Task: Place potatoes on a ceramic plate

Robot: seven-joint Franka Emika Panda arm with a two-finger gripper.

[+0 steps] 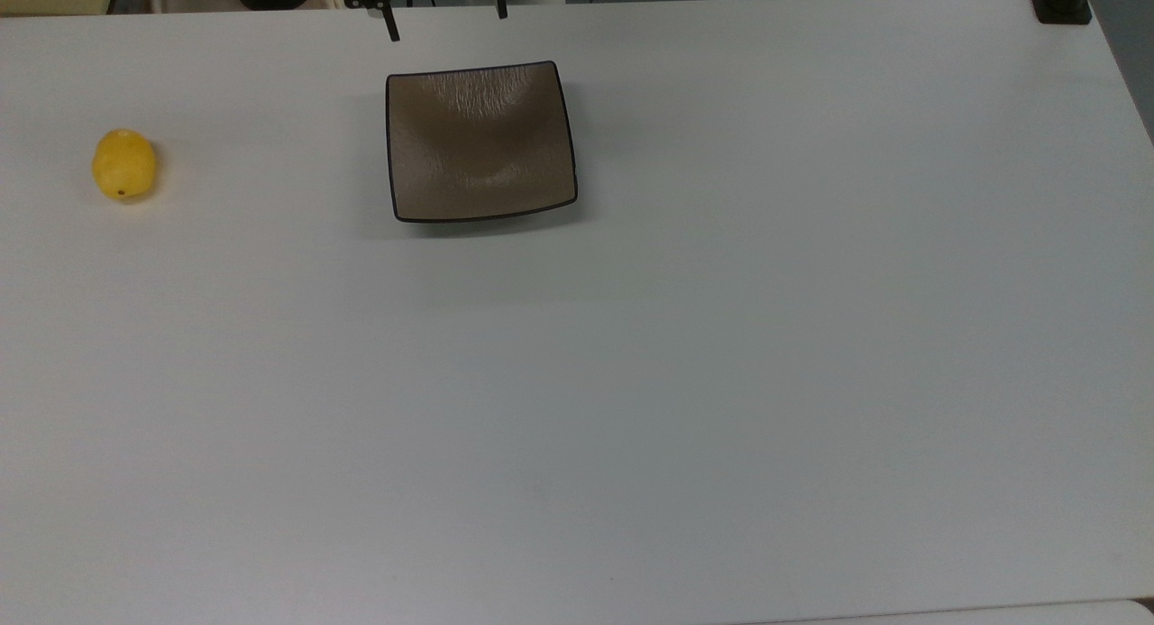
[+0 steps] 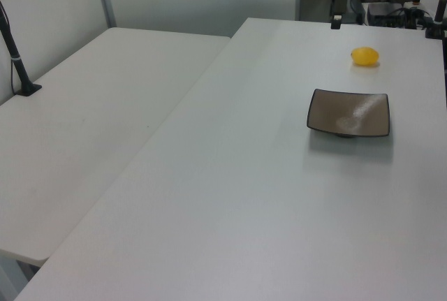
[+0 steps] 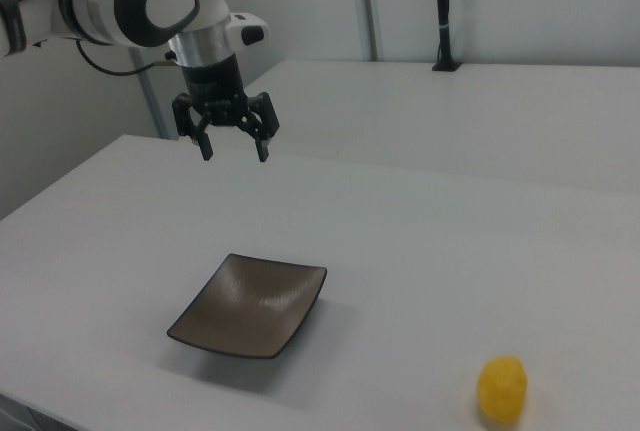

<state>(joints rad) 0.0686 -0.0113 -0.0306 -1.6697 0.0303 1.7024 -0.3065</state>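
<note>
The potatoes are one small yellow oval lump [image 1: 124,163] lying on the white table at the top view's far left, also seen as a yellow lump [image 2: 364,56] [image 3: 501,388]. The ceramic plate [image 1: 478,142] is square, brown with a thin black rim, and holds nothing; it shows as a brown dish [image 2: 349,113] [image 3: 252,305]. My gripper [image 3: 235,148] hangs open in the air above the table beyond the plate, fingers pointing down, nothing between them. In the top view its fingertips [image 1: 392,30] poke in at the upper edge, above the plate.
The white table [image 1: 631,381] stretches wide and bare to the top view's right and bottom. A second white table [image 2: 84,133] adjoins it at the left view's left. A black post [image 1: 1064,3] stands at the top view's upper right corner.
</note>
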